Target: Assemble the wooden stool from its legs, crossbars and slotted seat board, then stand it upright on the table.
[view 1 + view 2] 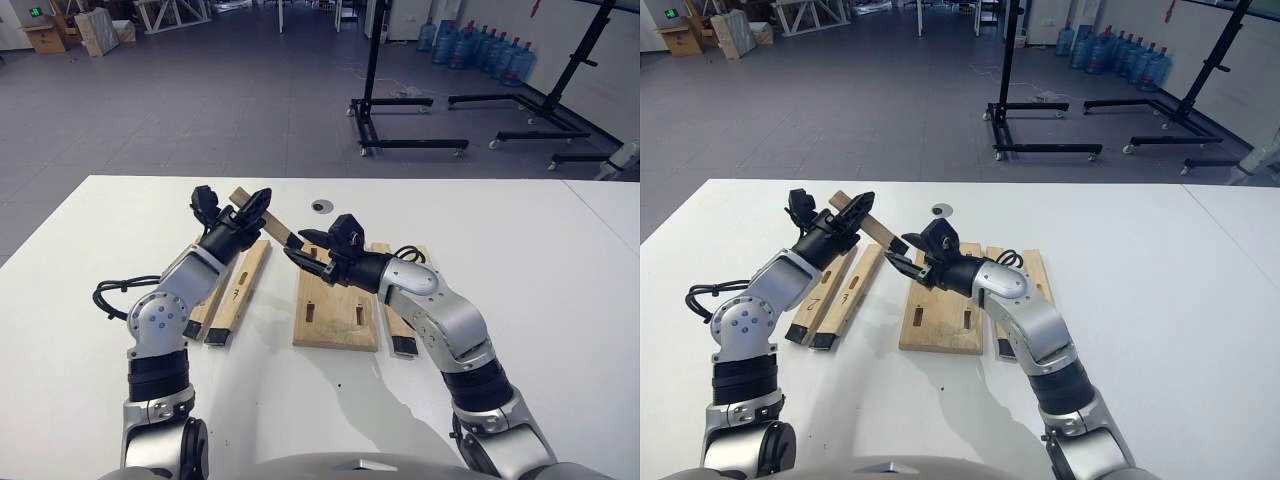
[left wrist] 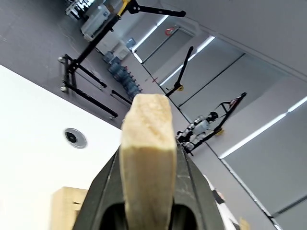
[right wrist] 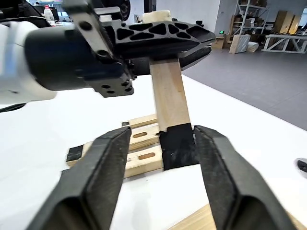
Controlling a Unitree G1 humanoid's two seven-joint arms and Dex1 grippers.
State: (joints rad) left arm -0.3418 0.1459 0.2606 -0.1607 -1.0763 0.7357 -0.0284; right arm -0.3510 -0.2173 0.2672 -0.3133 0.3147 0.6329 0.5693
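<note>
My left gripper [image 1: 252, 210] is shut on a wooden leg [image 1: 270, 225] and holds it tilted above the table, black-capped end pointing down toward the right arm. In the left wrist view the leg [image 2: 146, 158] sits clamped between the fingers. My right gripper [image 3: 162, 133] is open, its fingers on either side of the leg's black tip [image 3: 178, 143]. One finger is close against the tip and the other stands a little apart. The slotted seat board [image 1: 335, 320] lies flat below the right gripper [image 1: 298, 247].
Two more legs [image 1: 238, 290] lie side by side left of the board, under the left arm. Further wooden pieces [image 1: 400, 325] lie along the board's right edge. A round hole [image 1: 322, 206] sits in the white table [image 1: 520, 270] behind. A black cable [image 1: 115, 295] loops at the left.
</note>
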